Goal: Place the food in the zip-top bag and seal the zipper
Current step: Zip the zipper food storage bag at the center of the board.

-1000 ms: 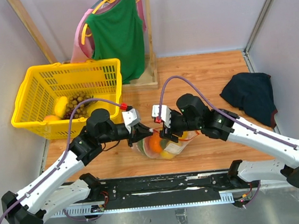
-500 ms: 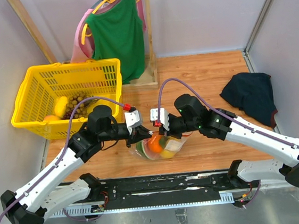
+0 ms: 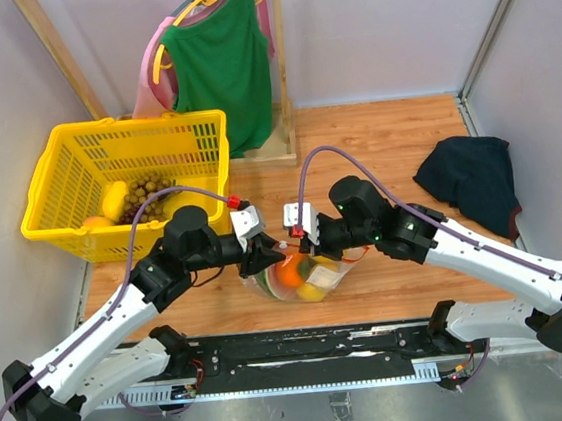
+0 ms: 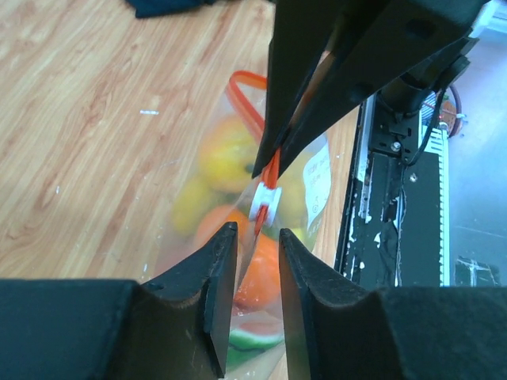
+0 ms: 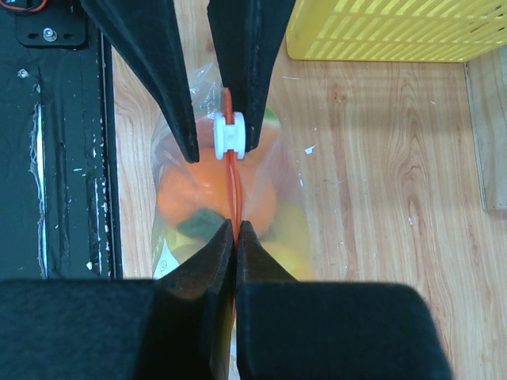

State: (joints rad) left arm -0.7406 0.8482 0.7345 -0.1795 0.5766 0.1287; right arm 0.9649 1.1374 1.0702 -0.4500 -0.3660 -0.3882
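Observation:
The clear zip-top bag (image 3: pixel 303 277) is held upright over the wooden table between both arms, filled with the food: an orange piece (image 4: pixel 257 273), a yellow piece (image 4: pixel 222 154) and a green slice (image 4: pixel 255 339). Its red-orange zipper (image 5: pixel 234 194) runs up to a white slider (image 5: pixel 228 134). My right gripper (image 5: pixel 236 227) is shut on the zipper strip just behind the slider. My left gripper (image 4: pixel 257 232) faces it, jaws apart, one finger on each side of the strip at the slider without pinching it. In the top view the left gripper (image 3: pixel 266 256) and right gripper (image 3: pixel 310 245) nearly meet above the bag.
A yellow basket (image 3: pixel 122 177) holding more toy food stands at the back left. A dark navy cloth heap (image 3: pixel 473 175) lies at the right. A green shirt (image 3: pixel 220 61) hangs on a wooden rack behind. The black base rail (image 3: pixel 305 347) runs along the near edge.
My right gripper has closed onto the zipper strip. My left gripper, shut before, has now opened its jaws and drawn slightly back to the left.

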